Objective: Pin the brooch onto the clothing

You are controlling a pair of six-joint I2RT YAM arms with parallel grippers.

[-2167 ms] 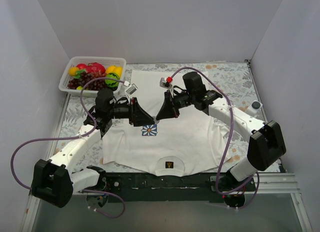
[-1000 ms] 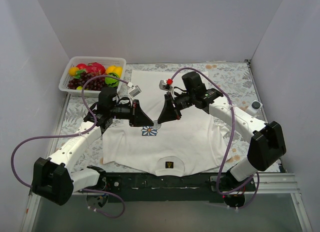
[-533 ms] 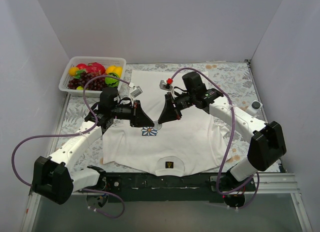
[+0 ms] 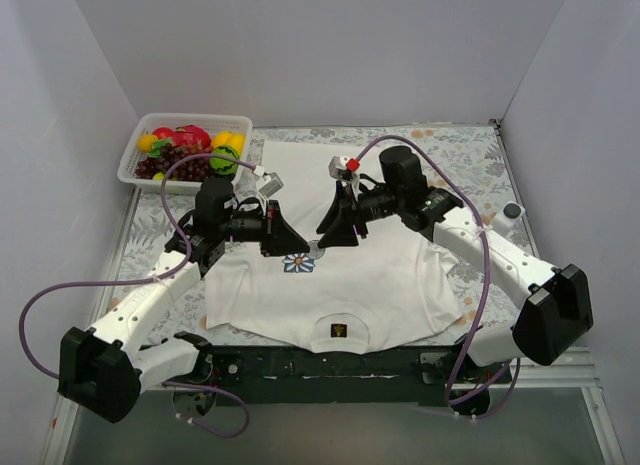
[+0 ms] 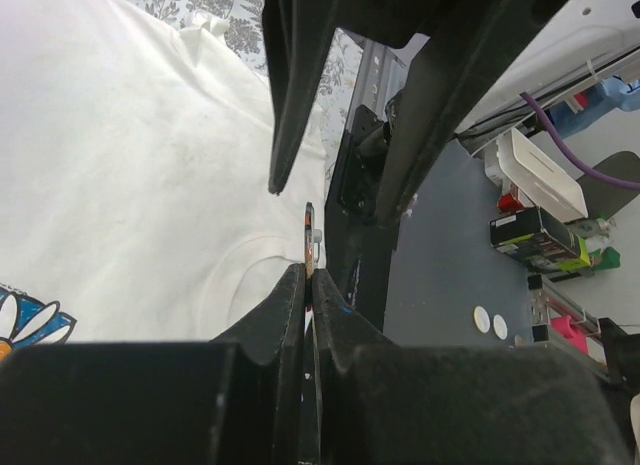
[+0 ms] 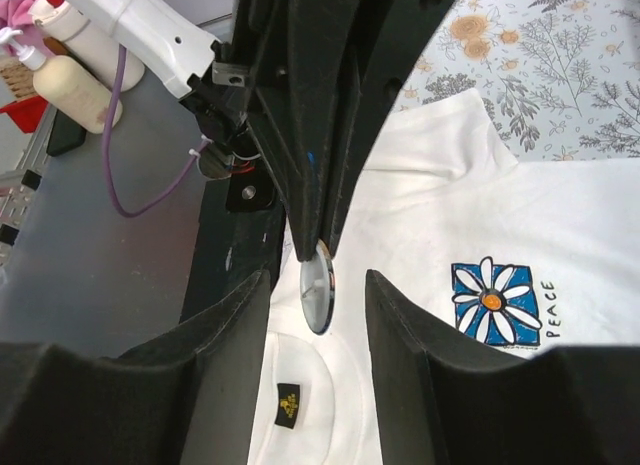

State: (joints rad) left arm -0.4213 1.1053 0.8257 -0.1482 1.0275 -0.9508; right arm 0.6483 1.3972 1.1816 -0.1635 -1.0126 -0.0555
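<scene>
The clothing [image 4: 350, 285], a white T-shirt, lies flat with its blue flower emblem [image 4: 298, 262] and black neck label [image 4: 340, 331] facing up. My left gripper [image 4: 303, 246] is shut on the brooch [image 4: 314, 251], a thin round disc held on edge high above the shirt, right of the emblem. In the right wrist view the brooch [image 6: 318, 295] hangs from the left fingers [image 6: 310, 185]. My right gripper [image 6: 316, 275] stands open around it, its pads clear of the disc on both sides. In the left wrist view the brooch [image 5: 309, 230] pokes out past my left gripper [image 5: 309, 273].
A white basket [image 4: 135, 157] of toy fruit stands at the back left, beyond the left arm. A small white round object [image 4: 513, 211] sits at the right edge. The shirt lies on a floral cloth [image 4: 460, 155]. White walls close in three sides.
The right gripper has opened and drawn back slightly to the right, and its arm has swung outward. The left gripper has closed on the brooch in the same place.
</scene>
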